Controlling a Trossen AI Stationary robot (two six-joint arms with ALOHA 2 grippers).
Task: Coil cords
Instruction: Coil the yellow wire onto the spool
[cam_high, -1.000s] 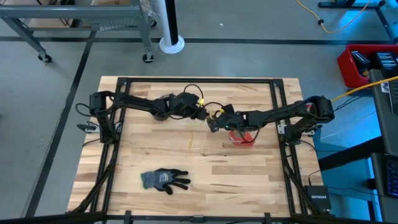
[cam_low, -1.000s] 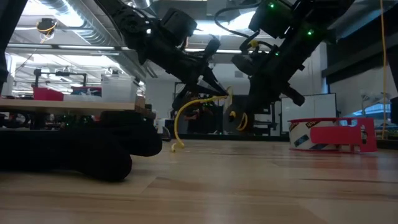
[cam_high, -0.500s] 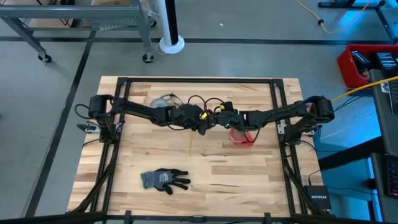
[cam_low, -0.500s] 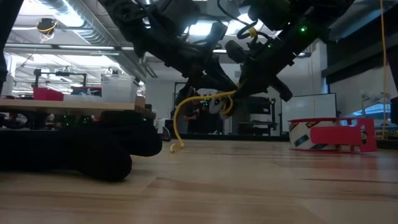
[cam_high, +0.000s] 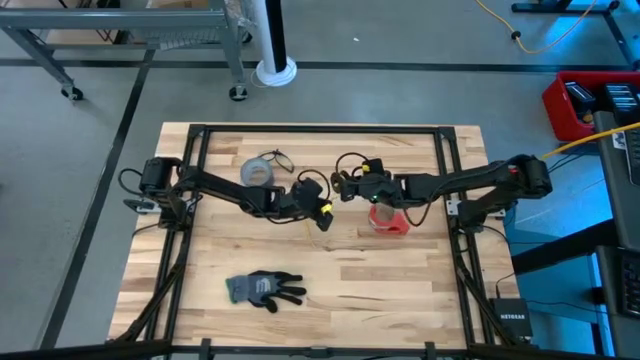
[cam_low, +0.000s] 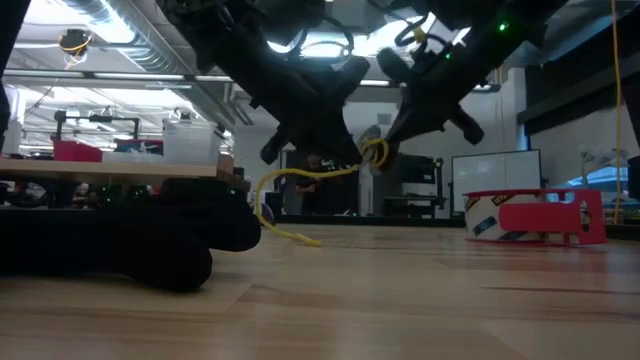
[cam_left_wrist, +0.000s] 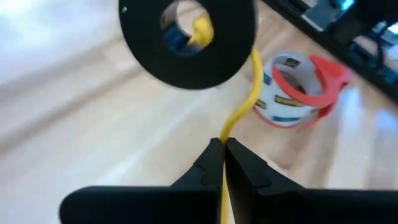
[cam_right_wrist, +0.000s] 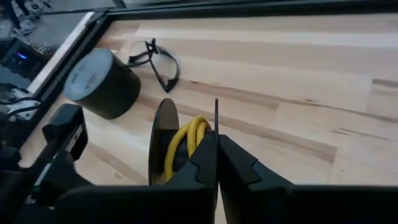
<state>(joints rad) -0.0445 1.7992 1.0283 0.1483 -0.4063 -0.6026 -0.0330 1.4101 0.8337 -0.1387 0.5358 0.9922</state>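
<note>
Hanging between the two tools above mid-desk, the yellow cord (cam_low: 300, 180) runs from a small coil on a black disc spool (cam_left_wrist: 189, 40) down to the wood, its free end lying on the desk (cam_high: 400, 280) in the low view. Left tool (cam_left_wrist: 222, 152) clenched on the yellow cord, which passes between its fingertips just below the spool. Right tool (cam_right_wrist: 216, 146) clenched too, tips touching the spool's rim beside the yellow loops (cam_right_wrist: 186, 140); cannot tell exactly what it pinches. In the high view both tools meet near desk centre, left tool (cam_high: 322, 212) slightly nearer the front edge, right tool (cam_high: 345, 186) just behind it. Black cord: thin dark loops show near the right tool (cam_high: 350, 165), cannot tell more. Red tape dispenser (cam_left_wrist: 298, 90) with white roll sits just beside the tools, under the right arm; yellow print on the roll, not readable. Grey tape roll (cam_right_wrist: 102, 84) farther back on the left, safety glasses (cam_right_wrist: 155, 62) just beside it. Dark glove (cam_high: 265, 288) near the front edge, well apart. Black box right of the desk (cam_high: 509, 320) reads NETGEAR.
</note>
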